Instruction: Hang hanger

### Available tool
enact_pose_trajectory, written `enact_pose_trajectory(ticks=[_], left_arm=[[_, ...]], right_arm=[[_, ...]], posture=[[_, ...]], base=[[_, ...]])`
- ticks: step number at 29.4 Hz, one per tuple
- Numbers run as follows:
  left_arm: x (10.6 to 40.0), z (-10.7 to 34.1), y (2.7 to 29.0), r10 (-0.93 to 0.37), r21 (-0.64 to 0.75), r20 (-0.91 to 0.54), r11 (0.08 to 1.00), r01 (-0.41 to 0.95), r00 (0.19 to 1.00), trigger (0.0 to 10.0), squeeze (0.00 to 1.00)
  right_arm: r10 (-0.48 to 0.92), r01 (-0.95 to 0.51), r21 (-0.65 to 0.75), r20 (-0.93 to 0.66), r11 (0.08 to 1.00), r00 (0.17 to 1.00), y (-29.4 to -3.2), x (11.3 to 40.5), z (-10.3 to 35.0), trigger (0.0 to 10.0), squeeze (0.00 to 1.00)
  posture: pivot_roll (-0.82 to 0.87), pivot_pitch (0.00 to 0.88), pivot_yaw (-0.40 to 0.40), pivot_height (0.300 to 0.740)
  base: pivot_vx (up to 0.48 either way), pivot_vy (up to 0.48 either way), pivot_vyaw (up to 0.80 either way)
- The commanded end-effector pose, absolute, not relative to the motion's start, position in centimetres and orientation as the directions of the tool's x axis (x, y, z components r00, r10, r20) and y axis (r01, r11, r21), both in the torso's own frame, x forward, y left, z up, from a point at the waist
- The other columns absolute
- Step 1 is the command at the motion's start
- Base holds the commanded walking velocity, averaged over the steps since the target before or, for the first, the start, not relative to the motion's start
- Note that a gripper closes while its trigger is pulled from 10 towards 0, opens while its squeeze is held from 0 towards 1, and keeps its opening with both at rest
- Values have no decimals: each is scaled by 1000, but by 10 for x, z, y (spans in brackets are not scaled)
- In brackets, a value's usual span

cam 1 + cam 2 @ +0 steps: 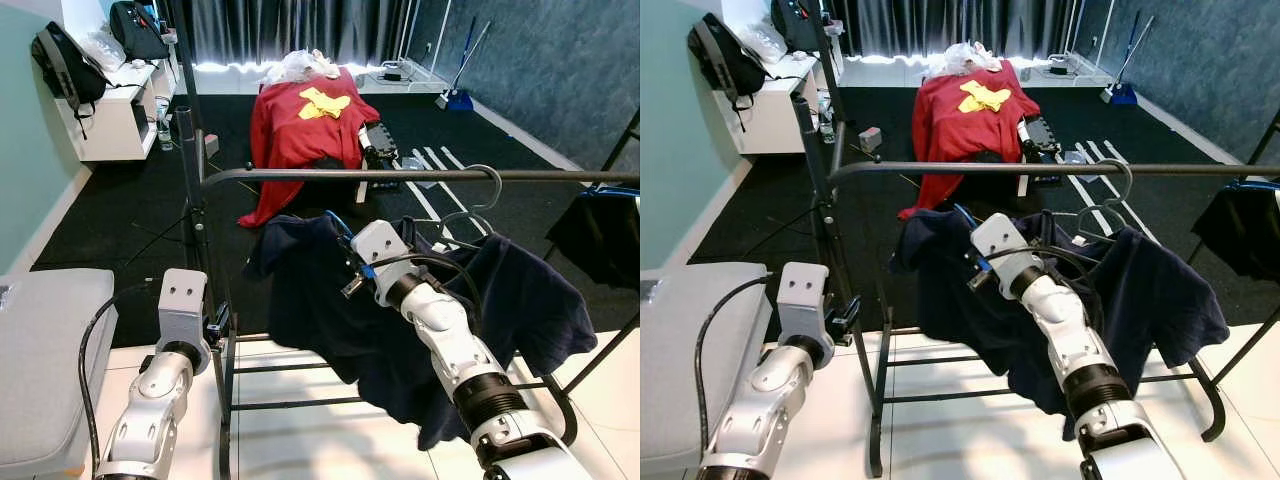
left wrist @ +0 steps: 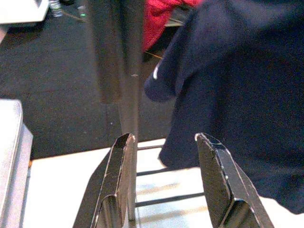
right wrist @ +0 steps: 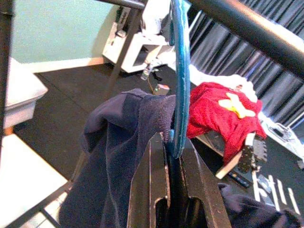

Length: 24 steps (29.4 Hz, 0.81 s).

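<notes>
A navy shirt (image 1: 310,300) is draped on a blue hanger (image 3: 180,71) just below the black rail (image 1: 400,175) of a clothes rack. My right gripper (image 3: 171,142) is shut on the hanger's blue neck, with the shirt's fabric bunched against its fingers. Another hanger's grey wire hook (image 1: 487,190) curves up at the rail to the right of my wrist; whether it rests on the rail I cannot tell. My left gripper (image 2: 164,137) is open and holds nothing, low beside the rack's upright post (image 2: 126,71).
A red cloth (image 1: 305,120) covers something on the black floor behind the rack. A white shelf (image 1: 115,110) with bags stands at the back left. A grey cushion (image 1: 45,350) is at my left. Another dark garment (image 1: 600,230) hangs at the right.
</notes>
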<state>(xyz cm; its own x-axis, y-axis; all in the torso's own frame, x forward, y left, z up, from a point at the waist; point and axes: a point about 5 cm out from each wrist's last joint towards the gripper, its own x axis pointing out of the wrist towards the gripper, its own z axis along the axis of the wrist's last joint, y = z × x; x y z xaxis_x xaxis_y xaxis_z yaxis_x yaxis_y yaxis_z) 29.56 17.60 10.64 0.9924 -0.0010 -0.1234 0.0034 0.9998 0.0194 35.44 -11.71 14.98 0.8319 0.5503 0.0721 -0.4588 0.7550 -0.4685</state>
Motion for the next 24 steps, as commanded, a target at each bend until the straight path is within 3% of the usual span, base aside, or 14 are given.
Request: enact_pose_trajectory(ticks=[1,3,6,14,15,17,18,20,21,22,24], left_arm=[[298,108,174,-1,3,-125,1000,2,992,10000,0],[298,108,174,-1,3,-125,1000,2,992,10000,0],[297,104,172,-30,132,-133,990,47,991,10000,0],[297,104,172,-30,132,-133,990,47,991,10000,0],[296,103,172,-44,169,-136,983,67,990,10000,0],[287,103,182,-88,140,-117,985,104,989,10000,0],[287,103,182,-88,140,-117,985,104,989,10000,0],[278,106,191,-148,117,-97,980,159,984,10000,0],[278,106,191,-148,117,-97,980,159,984,10000,0],[273,108,193,-199,106,-96,972,209,975,10000,0],[273,108,193,-199,106,-96,972,209,975,10000,0]], right_arm=[[560,-475,-457,62,752,826,-114,351,143,0,0],[560,-475,-457,62,752,826,-114,351,143,0,0],[544,-552,-327,-125,767,830,-118,343,101,0,0],[544,-552,-327,-125,767,830,-118,343,101,0,0],[551,-580,-315,-183,752,814,-119,337,88,0,0],[710,-723,-105,-137,683,690,-121,320,83,0,0],[710,-723,-105,-137,683,690,-121,320,83,0,0],[831,-832,0,-50,555,554,-123,309,92,0,0],[831,-832,0,-50,555,554,-123,309,92,0,0],[877,-876,31,-27,480,480,-125,305,98,0,0],[877,-876,31,-27,480,480,-125,305,98,0,0]], posture=[[107,0,-60,740],[107,0,-60,740],[107,3,-55,740],[107,3,-55,740],[109,4,-57,740],[117,16,-73,740],[117,16,-73,740],[120,19,-78,740],[120,19,-78,740],[122,20,-80,740],[122,20,-80,740]], base=[[0,0,0],[0,0,0],[0,0,0],[0,0,0],[0,0,0],[0,0,0],[0,0,0],[0,0,0],[0,0,0],[0,0,0],[0,0,0]])
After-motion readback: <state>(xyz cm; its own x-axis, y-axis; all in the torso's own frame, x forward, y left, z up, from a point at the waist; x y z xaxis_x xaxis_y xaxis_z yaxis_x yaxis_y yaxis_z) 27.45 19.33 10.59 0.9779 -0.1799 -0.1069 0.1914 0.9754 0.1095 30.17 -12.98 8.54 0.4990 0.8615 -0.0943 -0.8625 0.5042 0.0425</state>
